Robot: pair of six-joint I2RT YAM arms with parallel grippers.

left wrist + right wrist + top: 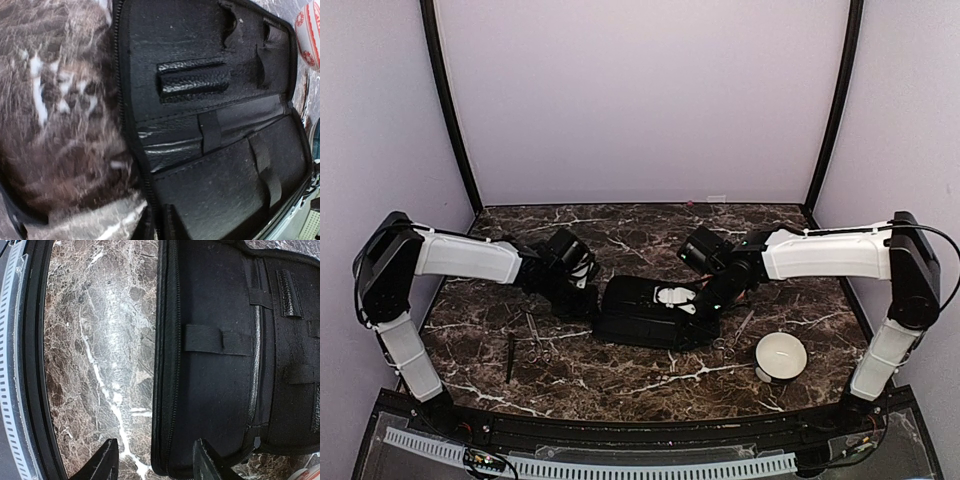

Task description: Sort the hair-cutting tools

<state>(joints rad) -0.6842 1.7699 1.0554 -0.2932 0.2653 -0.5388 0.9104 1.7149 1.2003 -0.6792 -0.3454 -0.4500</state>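
Note:
The flat black case (640,312) lies open in the middle of the marble table (620,380). Left of it, silver scissors (534,338) and a slim dark comb (510,357) lie on the marble. A second pair of scissors (744,326) lies to the case's right. My left gripper (582,300) is at the case's left edge; in the left wrist view its gripper (157,227) is shut on the zipped rim of the case (215,125). My right gripper (705,300) stands open astride the edge of the case (215,390), one fingertip (107,460) over marble, the other over the lining.
A white bowl (781,357) stands at the front right. A red-and-white patterned round thing (310,35) sits just past the case's far end. The table's front rail (20,365) runs close to the right gripper. Purple walls enclose the back and sides.

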